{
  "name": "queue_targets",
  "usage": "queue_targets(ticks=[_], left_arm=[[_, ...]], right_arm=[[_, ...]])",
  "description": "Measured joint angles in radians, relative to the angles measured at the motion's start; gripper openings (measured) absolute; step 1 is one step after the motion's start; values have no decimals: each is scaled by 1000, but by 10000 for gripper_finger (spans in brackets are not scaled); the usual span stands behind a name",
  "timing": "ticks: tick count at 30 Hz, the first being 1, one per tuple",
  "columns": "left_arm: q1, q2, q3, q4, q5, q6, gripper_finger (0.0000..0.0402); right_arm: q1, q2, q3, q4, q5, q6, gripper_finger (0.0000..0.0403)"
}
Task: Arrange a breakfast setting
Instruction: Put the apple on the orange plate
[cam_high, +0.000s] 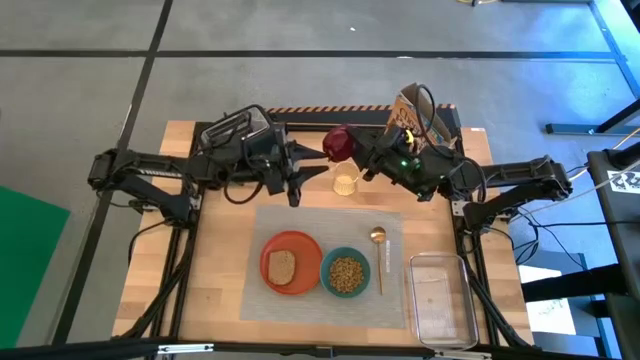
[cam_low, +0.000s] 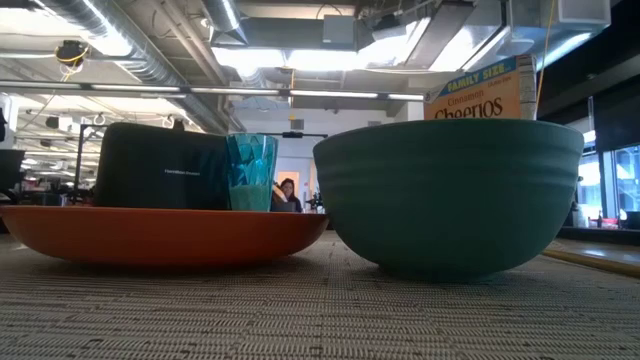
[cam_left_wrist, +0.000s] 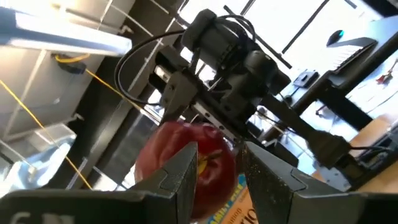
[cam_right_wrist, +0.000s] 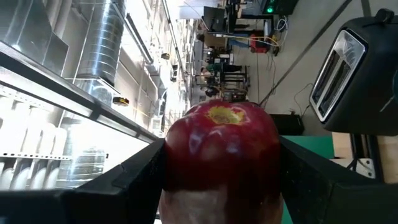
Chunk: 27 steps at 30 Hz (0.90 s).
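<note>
The dark red fruit (cam_high: 338, 143) looks like an apple; glossy deep red skin with a yellowish patch around the stem end, clear in the right wrist view (cam_right_wrist: 222, 154). In the high view it sits upper centre of the frame, up off the table, above the translucent green cup (cam_high: 345, 184); the right gripper (cam_high: 352, 150) is clamped on it, a dark finger on each side. The left gripper (cam_high: 318, 165) points at the fruit from the left of the frame; its fingers (cam_left_wrist: 182, 177) stand a little apart, and the fruit shows just past the gap between them (cam_left_wrist: 186, 158); can't tell whether they touch it.

Lower centre of the high view has the grey placemat (cam_high: 262, 221) with the orange plate (cam_high: 291, 262) holding the toast slice (cam_high: 283, 266); the teal bowl (cam_high: 346, 272) sits just right of it, filled with brownish cereal; the gold spoon (cam_high: 379, 258) lies right of the bowl. A clear plastic tub (cam_high: 440, 298) is at lower right, off the mat; the black toaster (cam_high: 232, 131) is upper left, the Cheerios box (cam_high: 417, 116) upper right.
</note>
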Motion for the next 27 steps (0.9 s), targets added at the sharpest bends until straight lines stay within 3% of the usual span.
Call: queue_targets(ticks=[18,27], left_arm=[[-1,33,0,92,-71,200,122],[1,38,0,103,-62,200,59]], right_arm=[[0,0,0,0,-10,0,253],[0,1,0,-1,-11,0,253]])
